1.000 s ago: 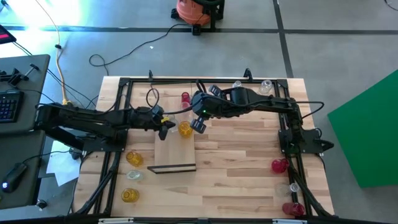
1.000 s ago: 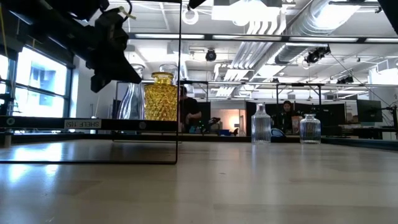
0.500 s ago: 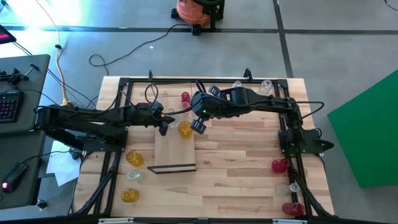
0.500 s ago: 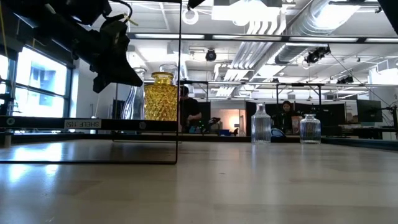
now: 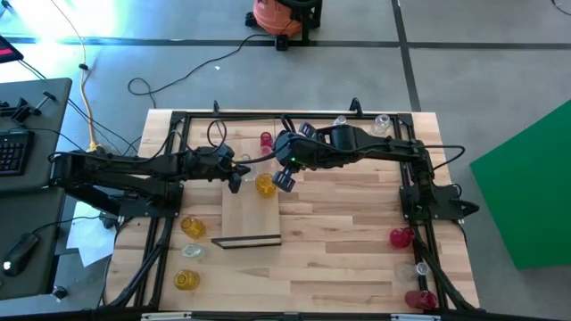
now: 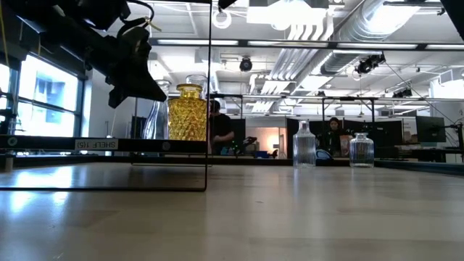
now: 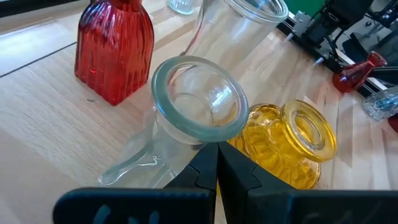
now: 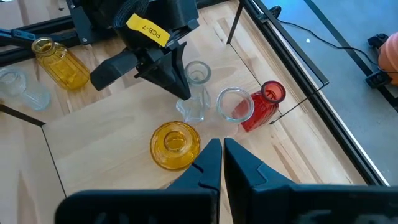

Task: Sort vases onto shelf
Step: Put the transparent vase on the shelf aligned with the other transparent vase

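left gripper [image 5: 234, 176] hangs over the far end of the shelf [image 5: 250, 218], fingers pressed together, holding nothing, just beside a clear vase [image 8: 197, 93]. right gripper [image 5: 284, 180] also pressed together w/ nothing in it, hovering near the amber vase [image 5: 265, 185] at the shelf's right edge. amber vase stands upright; a second clear vase [image 8: 233, 104] and a red vase [image 8: 264, 106] stand close behind it, those two touching or nearly so. shelf lies mid-table, dark strip [image 5: 247, 241] at its near edge. other vases wait off the shelf: two amber + one clear at the table's near left [image 5: 188, 252], reds at near right [image 5: 401, 237], two clear at the far right [image 6: 302, 144].
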Tool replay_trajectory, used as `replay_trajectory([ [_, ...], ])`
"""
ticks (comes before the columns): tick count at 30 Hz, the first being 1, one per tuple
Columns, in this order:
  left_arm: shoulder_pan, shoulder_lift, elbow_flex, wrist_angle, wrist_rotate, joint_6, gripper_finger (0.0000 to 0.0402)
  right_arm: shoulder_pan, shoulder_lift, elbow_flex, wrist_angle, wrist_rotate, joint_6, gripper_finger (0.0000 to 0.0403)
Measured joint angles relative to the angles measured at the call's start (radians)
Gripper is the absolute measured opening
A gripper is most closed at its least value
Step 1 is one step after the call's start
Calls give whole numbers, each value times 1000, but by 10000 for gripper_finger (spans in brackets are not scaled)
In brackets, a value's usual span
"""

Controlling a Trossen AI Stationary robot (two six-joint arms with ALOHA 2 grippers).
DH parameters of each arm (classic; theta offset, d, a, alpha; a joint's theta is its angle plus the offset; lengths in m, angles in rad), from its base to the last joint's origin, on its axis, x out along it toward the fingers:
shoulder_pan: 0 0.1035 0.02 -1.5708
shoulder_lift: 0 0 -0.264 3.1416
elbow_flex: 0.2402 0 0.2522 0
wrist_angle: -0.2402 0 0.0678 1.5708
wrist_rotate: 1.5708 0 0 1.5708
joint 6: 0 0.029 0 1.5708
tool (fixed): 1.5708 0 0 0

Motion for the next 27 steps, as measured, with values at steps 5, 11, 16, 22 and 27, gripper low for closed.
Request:
replay_trajectory([
  [5,0,0,0,1,-23,0,0,4,0,0,3,0,1,0],
  [11,0,0,0,1,-32,13,0,13,0,0,19,0,1,0],
  [16,0,0,0,18,-32,50,0,13,0,0,22,0,2,0],
  [22,-19,-1,0,55,-4,41,0,13,0,0,21,0,0,0],
  [27,-75,-46,0,54,51,-8,0,15,0,0,14,1,0,0],
])
